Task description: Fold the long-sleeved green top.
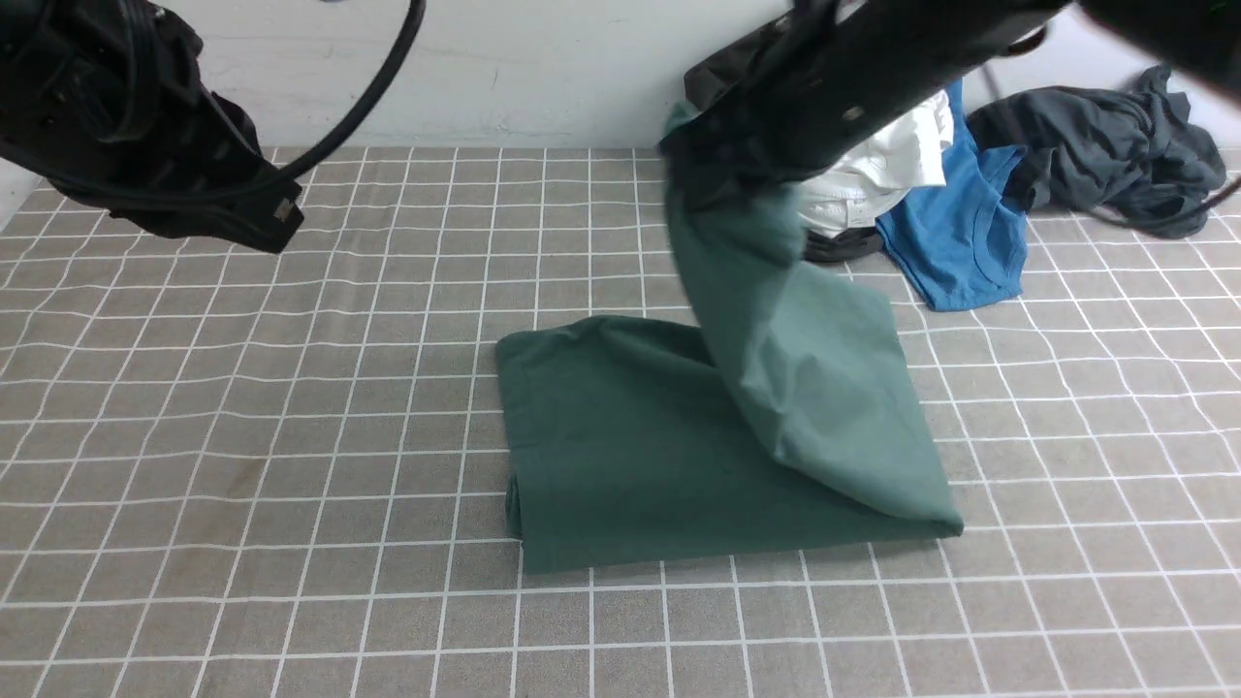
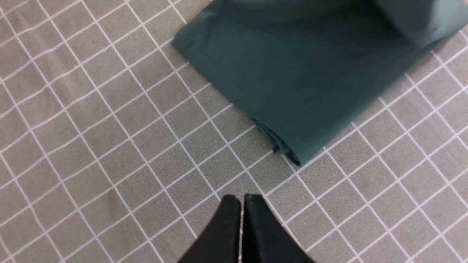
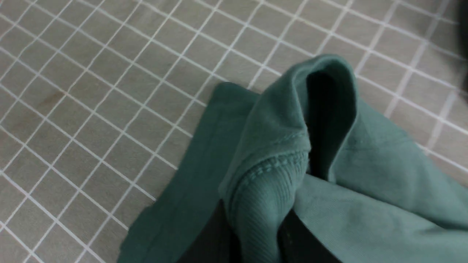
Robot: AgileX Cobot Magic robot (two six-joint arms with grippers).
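Note:
The green long-sleeved top (image 1: 620, 446) lies as a folded rectangle on the checked cloth in the middle of the table. Its right part rises in a slanting sheet to my right gripper (image 1: 717, 160), which is raised over the far edge of the garment. In the right wrist view that gripper (image 3: 256, 230) is shut on a ribbed edge of the top (image 3: 365, 164), bunched between dark fingers (image 3: 303, 241). My left gripper (image 1: 276, 218) hangs above the table's far left, shut and empty. In the left wrist view its tips (image 2: 242, 200) meet, short of the top's folded corner (image 2: 292, 73).
A heap of other clothes lies at the back right: a bright blue top (image 1: 960, 228), a white garment (image 1: 882, 170), a dark charcoal garment (image 1: 1105, 155) and a black piece (image 1: 843, 247). A pale wall (image 1: 504, 78) bounds the table's far side.

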